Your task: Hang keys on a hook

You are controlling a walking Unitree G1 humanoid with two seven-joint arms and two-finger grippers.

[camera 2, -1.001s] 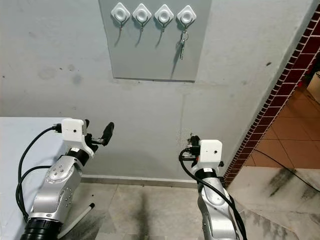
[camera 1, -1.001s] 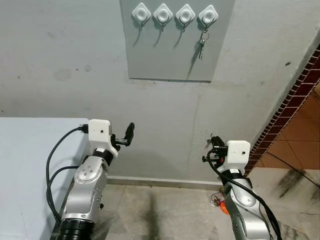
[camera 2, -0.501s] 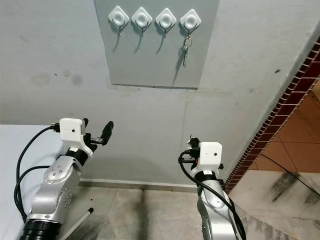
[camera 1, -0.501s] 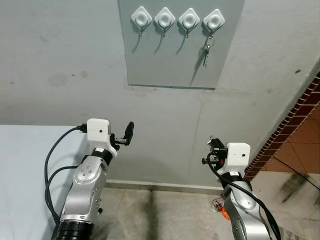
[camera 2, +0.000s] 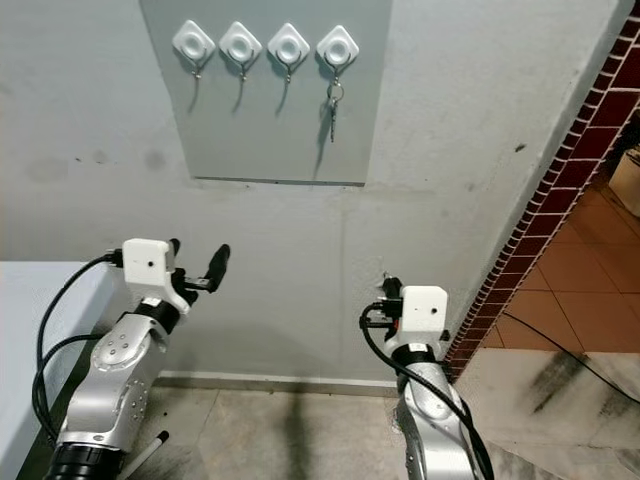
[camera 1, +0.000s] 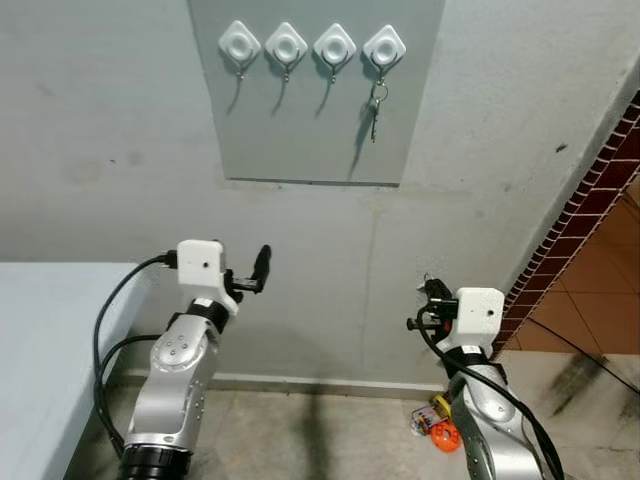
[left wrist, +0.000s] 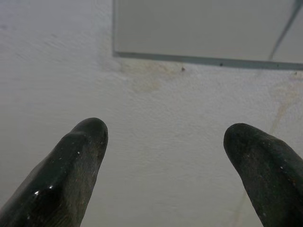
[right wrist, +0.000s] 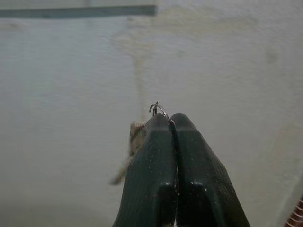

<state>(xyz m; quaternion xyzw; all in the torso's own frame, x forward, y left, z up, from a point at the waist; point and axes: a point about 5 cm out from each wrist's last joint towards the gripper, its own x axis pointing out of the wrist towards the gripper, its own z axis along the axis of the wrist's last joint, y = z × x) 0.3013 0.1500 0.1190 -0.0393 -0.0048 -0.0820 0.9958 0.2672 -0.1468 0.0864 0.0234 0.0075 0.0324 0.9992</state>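
Four white diamond hooks sit in a row on a grey wall panel (camera 1: 300, 130). One set of keys (camera 1: 375, 108) hangs from the rightmost hook (camera 1: 384, 44); the other hooks (camera 1: 286, 43) are bare. My right gripper (right wrist: 171, 122) is shut on a second set of keys (right wrist: 134, 138), whose metal ring (right wrist: 158, 108) pokes out above the fingertips. It is held low, well below the panel and to its right (camera 1: 428, 300). My left gripper (left wrist: 165, 137) is open and holds nothing, pointing at the wall under the panel's lower left corner (camera 1: 250, 272).
A white table (camera 1: 40, 320) lies at the left. A brick wall edge (camera 1: 590, 210) runs down the right, with brown floor tiles beyond it. A small orange object (camera 1: 440, 428) lies on the floor by the wall, and a white stick (camera 2: 150, 455) lies near the table.
The camera has shifted, so the panel and hooks now sit further left in the picture. Both arms have moved along with it, and the right gripper stays shut on its keys.
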